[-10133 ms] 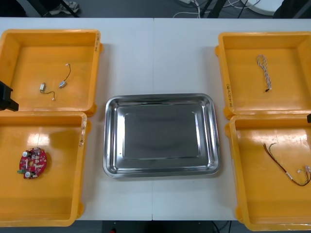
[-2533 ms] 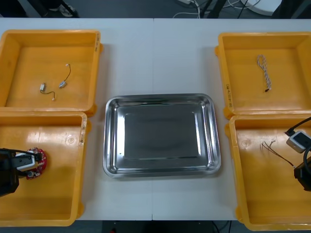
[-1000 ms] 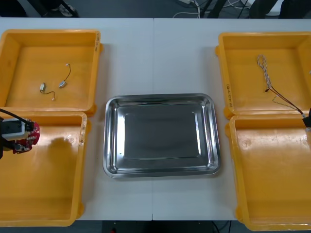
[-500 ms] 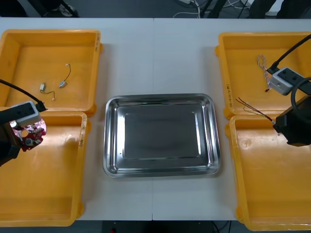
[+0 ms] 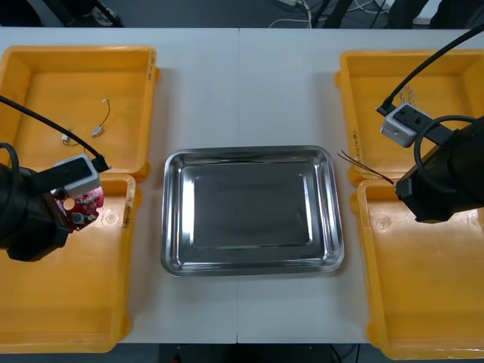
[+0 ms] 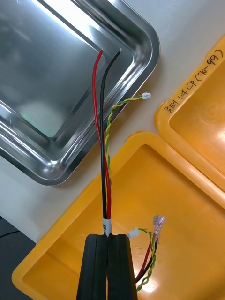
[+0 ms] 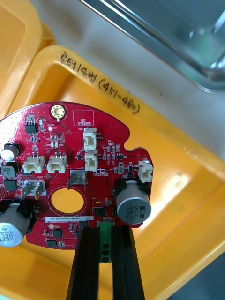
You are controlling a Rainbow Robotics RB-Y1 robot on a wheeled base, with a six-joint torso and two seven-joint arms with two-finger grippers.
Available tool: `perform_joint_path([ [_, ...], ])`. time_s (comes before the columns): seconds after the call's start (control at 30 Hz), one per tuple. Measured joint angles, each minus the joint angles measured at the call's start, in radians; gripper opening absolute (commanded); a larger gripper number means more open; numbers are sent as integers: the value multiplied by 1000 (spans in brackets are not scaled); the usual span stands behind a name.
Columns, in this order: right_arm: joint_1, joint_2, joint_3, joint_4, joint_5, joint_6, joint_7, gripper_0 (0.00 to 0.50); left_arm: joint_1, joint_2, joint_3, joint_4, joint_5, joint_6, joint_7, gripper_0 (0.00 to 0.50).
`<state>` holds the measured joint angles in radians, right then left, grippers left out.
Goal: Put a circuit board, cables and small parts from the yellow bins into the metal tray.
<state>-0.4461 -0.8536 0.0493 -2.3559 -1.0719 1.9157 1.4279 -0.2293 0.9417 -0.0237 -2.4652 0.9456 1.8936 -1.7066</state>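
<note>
Front view: beside shiny metal tray (image 5: 249, 153), left tool (image 7: 106, 233) clamps round red circuit board (image 7: 75, 168); right tool (image 6: 108, 240) clamps red-black-yellow cable (image 6: 104, 154).

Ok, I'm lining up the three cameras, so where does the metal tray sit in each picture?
Front view: metal tray in the middle, between the yellow bins.
Right wrist view: beyond the right gripper, under the cable ends.
Left wrist view: its corner lies beyond the circuit board in the left gripper.
Shared landmark: the white table around the tray.
</note>
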Motion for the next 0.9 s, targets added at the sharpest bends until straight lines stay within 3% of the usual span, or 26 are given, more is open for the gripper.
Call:
perform_joint_path([
  [0.2, -4, 0, 13, 0, 0, 0, 0, 0, -54, -38, -117, -26, -64, 17, 273, 0],
  [0.63, -13, 1, 38, 0, 11, 0, 0, 0, -182, -118, -336, -29, -169, 18, 296, 0],
  [0.9, -13, 1, 42, 0, 15, 0, 0, 0, -248, -165, -478, -29, -231, 19, 603, 0],
])
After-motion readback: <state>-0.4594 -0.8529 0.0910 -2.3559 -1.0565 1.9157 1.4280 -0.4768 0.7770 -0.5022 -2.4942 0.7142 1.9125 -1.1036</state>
